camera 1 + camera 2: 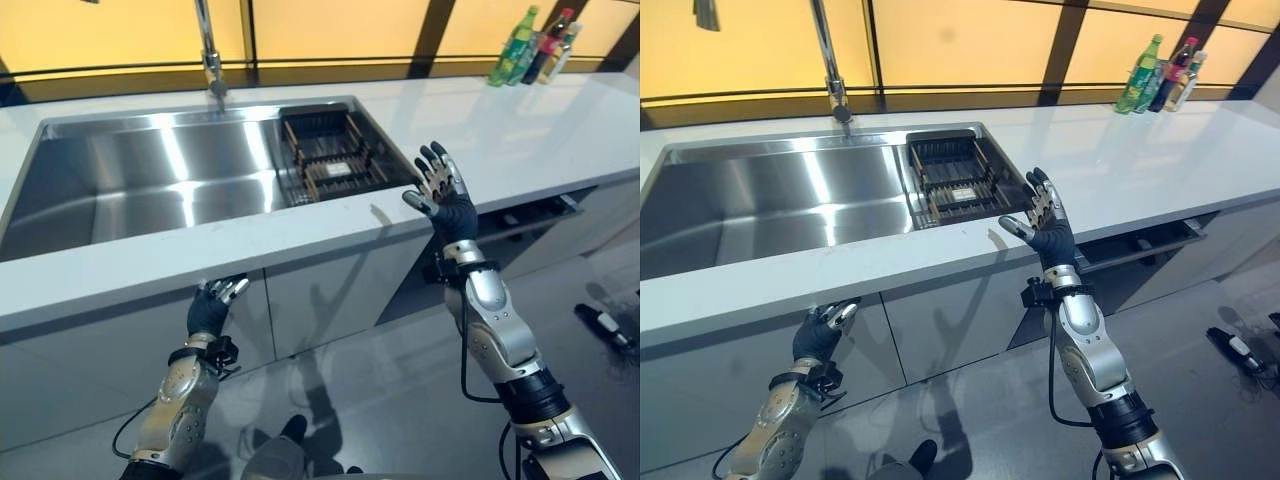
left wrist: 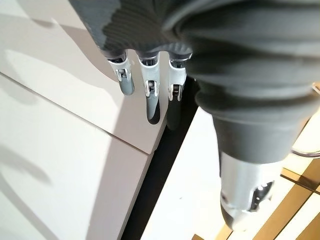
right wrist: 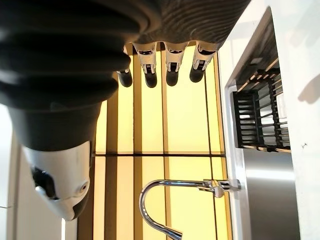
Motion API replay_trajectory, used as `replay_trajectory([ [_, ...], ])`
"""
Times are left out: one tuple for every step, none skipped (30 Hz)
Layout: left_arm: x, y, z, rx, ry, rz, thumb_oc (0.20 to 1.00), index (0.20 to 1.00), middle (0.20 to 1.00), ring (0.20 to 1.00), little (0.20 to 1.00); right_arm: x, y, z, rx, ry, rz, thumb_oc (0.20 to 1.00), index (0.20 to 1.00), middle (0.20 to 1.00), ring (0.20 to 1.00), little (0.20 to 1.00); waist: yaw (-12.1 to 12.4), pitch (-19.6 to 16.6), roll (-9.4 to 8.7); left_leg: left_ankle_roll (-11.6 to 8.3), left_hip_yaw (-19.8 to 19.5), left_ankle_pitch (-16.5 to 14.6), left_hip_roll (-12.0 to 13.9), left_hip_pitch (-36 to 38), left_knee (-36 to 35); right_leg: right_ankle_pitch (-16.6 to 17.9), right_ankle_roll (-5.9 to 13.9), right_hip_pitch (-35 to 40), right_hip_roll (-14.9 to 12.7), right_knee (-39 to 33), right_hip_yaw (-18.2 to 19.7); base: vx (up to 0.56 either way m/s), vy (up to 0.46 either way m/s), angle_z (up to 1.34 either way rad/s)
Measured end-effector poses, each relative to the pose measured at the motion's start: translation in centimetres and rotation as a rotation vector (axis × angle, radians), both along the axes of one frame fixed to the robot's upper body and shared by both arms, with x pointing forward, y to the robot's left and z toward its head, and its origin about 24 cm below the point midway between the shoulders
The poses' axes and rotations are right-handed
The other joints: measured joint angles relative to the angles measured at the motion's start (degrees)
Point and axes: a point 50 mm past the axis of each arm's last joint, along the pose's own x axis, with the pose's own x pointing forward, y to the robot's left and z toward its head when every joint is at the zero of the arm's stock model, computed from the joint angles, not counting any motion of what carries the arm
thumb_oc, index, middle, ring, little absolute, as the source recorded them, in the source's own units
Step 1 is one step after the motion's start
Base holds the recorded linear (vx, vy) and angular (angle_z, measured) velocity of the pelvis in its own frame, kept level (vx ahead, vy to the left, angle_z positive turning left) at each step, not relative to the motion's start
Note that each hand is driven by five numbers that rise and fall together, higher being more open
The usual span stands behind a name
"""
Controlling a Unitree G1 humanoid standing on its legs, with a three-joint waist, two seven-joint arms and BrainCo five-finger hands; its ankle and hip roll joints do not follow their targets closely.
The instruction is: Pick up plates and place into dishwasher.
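My right hand (image 1: 440, 195) is raised at the white counter's front edge, just right of the sink, with straight spread fingers (image 3: 172, 62) and nothing in it. A dark slatted dish rack (image 1: 335, 155) sits in the sink's right end, a little beyond that hand. My left hand (image 1: 212, 308) hangs lower, under the counter's lip and in front of a white cabinet door, its fingers (image 2: 152, 92) straight and holding nothing. Under the counter to the right, a dark dishwasher opening (image 1: 530, 215) stands slightly ajar.
The steel sink (image 1: 150, 180) takes up the counter's left half, with a tall faucet (image 1: 210, 50) behind it. Several bottles (image 1: 535, 45) stand at the counter's far right corner. A small dark object (image 1: 603, 325) lies on the floor at right.
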Motion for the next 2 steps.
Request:
replay_trajectory([
  [-0.02, -0.13, -0.06, -0.007, 0.0, 0.001, 1.0, 1.0, 1.0, 1.0, 1.0, -0.09, 0.08, 0.18, -0.003, -0.008, -0.002, 1.0, 1.0, 1.0, 1.0, 1.0, -0.05, 0.01, 0.04, 0.01, -0.05, 0.25, 0.07, 0.48, -0.49, 0.11, -0.08, 0.86, -0.01, -0.76, -0.54, 0.02, -0.09, 0.21],
  [-0.04, -0.24, -0.09, -0.014, 0.001, 0.004, 1.0, 1.0, 1.0, 1.0, 1.0, -0.18, 0.22, 0.33, -0.006, -0.016, -0.001, 1.0, 1.0, 1.0, 1.0, 1.0, 0.02, -0.07, 0.08, -0.24, 0.01, 0.47, 0.3, 0.7, -1.0, 0.18, -0.05, 1.19, -0.01, -1.29, -0.62, 0.02, -0.104, 0.23],
])
